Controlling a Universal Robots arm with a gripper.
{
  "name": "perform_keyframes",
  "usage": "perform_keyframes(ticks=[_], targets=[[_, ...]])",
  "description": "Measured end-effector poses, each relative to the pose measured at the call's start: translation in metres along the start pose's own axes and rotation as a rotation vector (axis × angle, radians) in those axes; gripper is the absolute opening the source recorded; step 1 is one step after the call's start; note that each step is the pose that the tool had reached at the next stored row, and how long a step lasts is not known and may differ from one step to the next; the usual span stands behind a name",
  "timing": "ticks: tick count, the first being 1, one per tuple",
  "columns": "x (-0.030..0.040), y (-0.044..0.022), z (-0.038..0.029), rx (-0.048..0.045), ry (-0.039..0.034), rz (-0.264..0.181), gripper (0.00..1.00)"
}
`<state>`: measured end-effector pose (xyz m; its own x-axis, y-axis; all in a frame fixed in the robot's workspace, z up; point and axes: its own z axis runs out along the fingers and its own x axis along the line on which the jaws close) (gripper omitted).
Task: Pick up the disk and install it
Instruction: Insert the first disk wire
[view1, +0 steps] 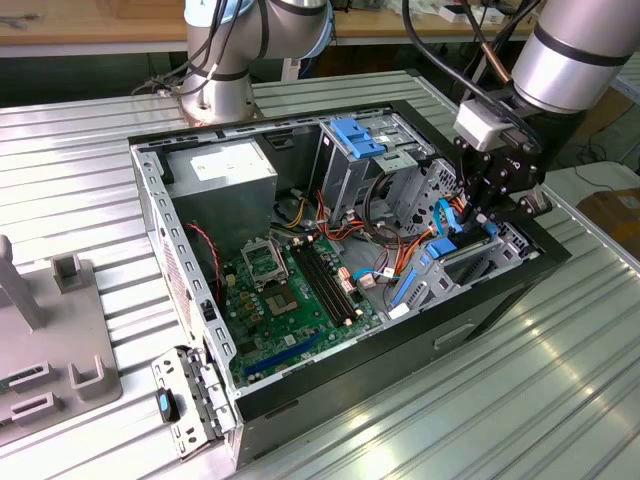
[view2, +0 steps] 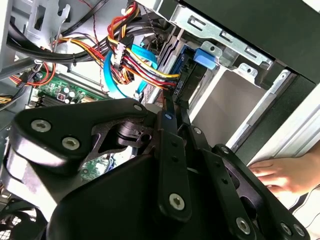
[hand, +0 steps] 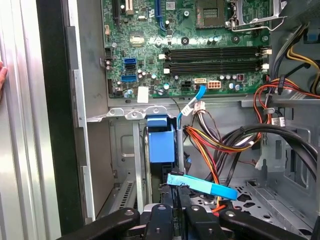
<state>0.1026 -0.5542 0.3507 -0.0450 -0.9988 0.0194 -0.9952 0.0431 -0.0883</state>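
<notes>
Your gripper (view1: 487, 212) hangs directly over the drive bay at the case's front corner, fingers pinched on the disk (hand: 162, 145), which stands on edge, long axis pointing straight down into the slot.

Exterior view: high, angled down, mid-distance, whole open computer case (view1: 340, 250) on bench (view1: 90, 140). Both wrist views: close, inside case past fingers (view2: 172, 125); share blue drive bay (hand: 161, 137), cable bundle (hand: 225, 142).
</notes>
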Motion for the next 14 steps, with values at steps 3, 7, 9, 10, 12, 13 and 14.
perform_keyframes(ticks=[3, 7, 9, 10, 12, 13, 14], targets=[[0.0001, 0.0002, 0.0019, 0.0, 0.0, 0.0, 0.16], [0.0002, 0.0004, 0.0045, 0.0, -0.0001, 0.0, 0.16], [0.0009, 0.0003, 0.0045, 0.0, 0.0, 0.003, 0.16], [0.001, 0.0003, 0.0044, -0.0001, 0.0006, 0.007, 0.16], [0.001, 0.0003, 0.0046, -0.0006, 0.0025, 0.029, 0.16], [0.001, 0.0003, 0.0046, -0.0006, 0.0027, 0.031, 0.16], [0.001, 0.0004, 0.0046, -0.0006, 0.0028, 0.032, 0.16]])
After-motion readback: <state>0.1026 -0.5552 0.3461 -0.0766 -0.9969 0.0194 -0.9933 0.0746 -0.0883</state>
